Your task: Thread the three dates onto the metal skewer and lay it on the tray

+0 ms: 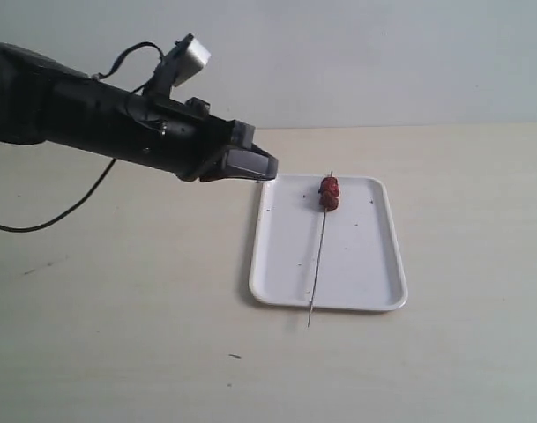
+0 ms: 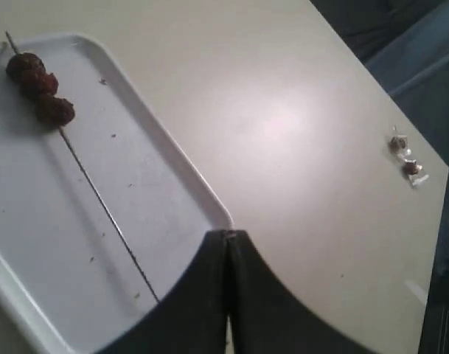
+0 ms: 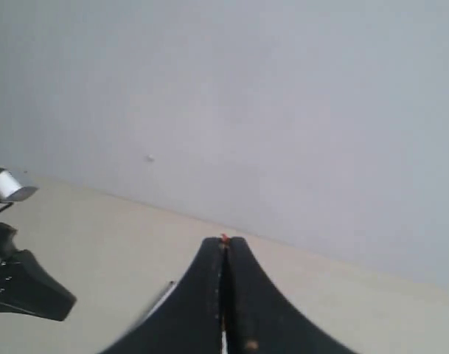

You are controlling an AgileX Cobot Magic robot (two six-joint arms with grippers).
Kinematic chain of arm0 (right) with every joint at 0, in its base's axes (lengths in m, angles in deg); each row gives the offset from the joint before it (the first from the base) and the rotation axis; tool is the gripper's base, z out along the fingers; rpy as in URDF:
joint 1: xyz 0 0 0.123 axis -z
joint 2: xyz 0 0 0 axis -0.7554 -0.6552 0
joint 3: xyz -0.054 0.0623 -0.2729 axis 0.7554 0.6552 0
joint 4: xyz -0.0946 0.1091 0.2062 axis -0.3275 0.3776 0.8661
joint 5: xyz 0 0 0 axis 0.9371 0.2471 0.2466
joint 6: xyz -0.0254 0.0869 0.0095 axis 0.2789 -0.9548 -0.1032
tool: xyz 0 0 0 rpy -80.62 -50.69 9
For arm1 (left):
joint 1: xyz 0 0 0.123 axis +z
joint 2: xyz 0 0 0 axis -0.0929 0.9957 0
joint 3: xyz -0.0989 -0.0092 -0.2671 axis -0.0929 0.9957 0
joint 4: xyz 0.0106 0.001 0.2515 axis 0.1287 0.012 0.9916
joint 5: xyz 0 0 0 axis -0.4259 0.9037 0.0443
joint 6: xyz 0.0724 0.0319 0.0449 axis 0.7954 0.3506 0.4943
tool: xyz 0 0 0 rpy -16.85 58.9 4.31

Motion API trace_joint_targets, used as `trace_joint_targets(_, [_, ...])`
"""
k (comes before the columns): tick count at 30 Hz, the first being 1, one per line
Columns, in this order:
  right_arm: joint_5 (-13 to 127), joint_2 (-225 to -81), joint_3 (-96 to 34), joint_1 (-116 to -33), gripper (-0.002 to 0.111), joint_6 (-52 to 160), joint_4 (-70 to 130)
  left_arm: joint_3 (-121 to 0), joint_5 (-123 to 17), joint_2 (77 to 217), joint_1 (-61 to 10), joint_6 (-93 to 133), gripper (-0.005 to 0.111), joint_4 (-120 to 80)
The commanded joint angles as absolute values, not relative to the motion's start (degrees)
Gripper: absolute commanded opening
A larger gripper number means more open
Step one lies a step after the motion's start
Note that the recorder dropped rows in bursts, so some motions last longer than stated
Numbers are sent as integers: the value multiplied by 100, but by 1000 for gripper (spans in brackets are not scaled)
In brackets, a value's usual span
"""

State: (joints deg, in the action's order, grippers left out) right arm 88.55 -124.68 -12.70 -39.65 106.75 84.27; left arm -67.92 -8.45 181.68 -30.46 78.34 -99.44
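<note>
The tray [image 1: 330,306] is sitting toward the far edge of the desk [image 1: 118,335], somewhat nearer its right edge than its left. The metal skewer [image 1: 319,256] is lying flat across the tray, running from the far-edge side to the near-edge side, with its bare tip jutting past the tray's near rim. The three dates [image 2: 40,88] are sitting threaded and touching one another at the rod's far end.

The left gripper [image 1: 266,166] is hovering over the desk just beside the tray, on the side facing the left edge. Its jaws are pressed together and are holding nothing. The right gripper [image 3: 224,240] is likewise closed and empty, and is pointing at the pale wall [image 3: 283,110].

Handling, as judged: the rod is probably light, stiff and smooth, so it is likely to roll or slip in a pinch, and hard to get under where it is lying flush. The overhanging tip is offering the clearest hold. The dates look soft and tacky, and may slide along the rod if it is tilted.

Between views: the exterior view is merging the fruit into two lumps, while the left wrist view is separating all three. The left wrist view is also showing small dark scraps [image 2: 405,155] near a desk edge — too small to identify. The right wrist view alone is showing the right gripper.
</note>
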Motion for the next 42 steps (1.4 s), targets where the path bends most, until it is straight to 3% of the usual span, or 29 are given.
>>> trace_joint_targets(1, [8488, -10940, -398, -3976, 0, 10912, 8513, -5944, -1303, 17126, -3033, 7886, 0, -9758])
trace_joint_targets(10, [8498, -8944, 780, -3976, 0, 10896, 8488, -3630, -3414, 14145, -3033, 7876, 0, -9936])
trace_joint_targets(18, [8500, -8626, 1090, -3976, 0, 9456, 8488, -2007, -5179, 10933, -3033, 7865, 0, -10303])
trace_joint_targets(24, [8489, -8626, 1090, -3976, 0, 9107, 8488, -1283, -5236, 9205, -3033, 7858, 0, -10384])
trace_joint_targets(38, [8489, -8626, 1090, -3976, 0, 9107, 8488, -1116, -5269, 7828, -3099, 7909, 0, -10220])
trace_joint_targets(42, [8489, -8608, 1090, -3976, 0, 9107, 8488, -1038, -4892, 7738, -2464, 8006, 0, -10109])
